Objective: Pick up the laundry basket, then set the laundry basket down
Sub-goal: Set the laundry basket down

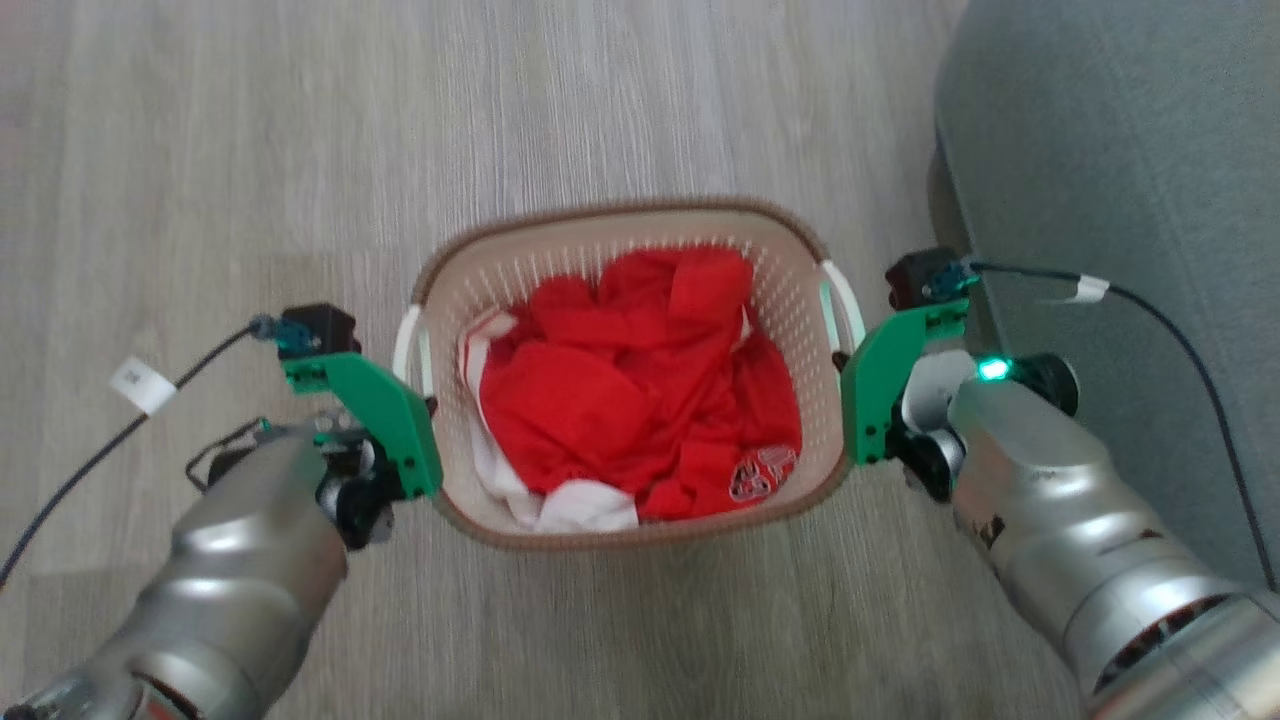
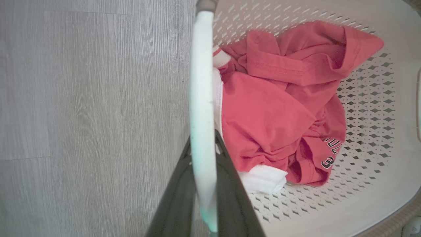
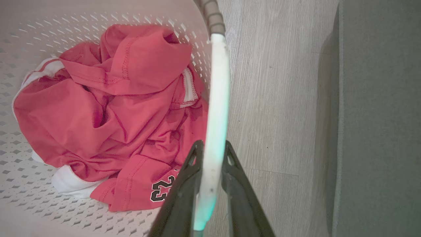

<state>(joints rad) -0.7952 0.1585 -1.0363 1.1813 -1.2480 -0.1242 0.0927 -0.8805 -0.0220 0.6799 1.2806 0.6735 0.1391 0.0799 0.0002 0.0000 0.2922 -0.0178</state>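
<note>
While red clothes point(image 1: 640, 390) lie inside it, the basket point(image 1: 600, 250) is over the floor point(image 1: 250, 150), near grey furniture point(image 1: 1120, 150); resting or lifted, I cannot tell. The left gripper point(image 2: 203, 138) clamps its left handle point(image 2: 200, 82), the right gripper point(image 3: 212, 144) its right handle point(image 3: 218, 82).

You can read one number: 23, black figures edged in white, on the red garment point(image 3: 111, 125) in the laundry basket point(image 3: 29, 210). Your left wrist view catches its 3 beside letters cut off by a fold. Marks on the white cable tag point(image 1: 140, 385) are too small to read.
</note>
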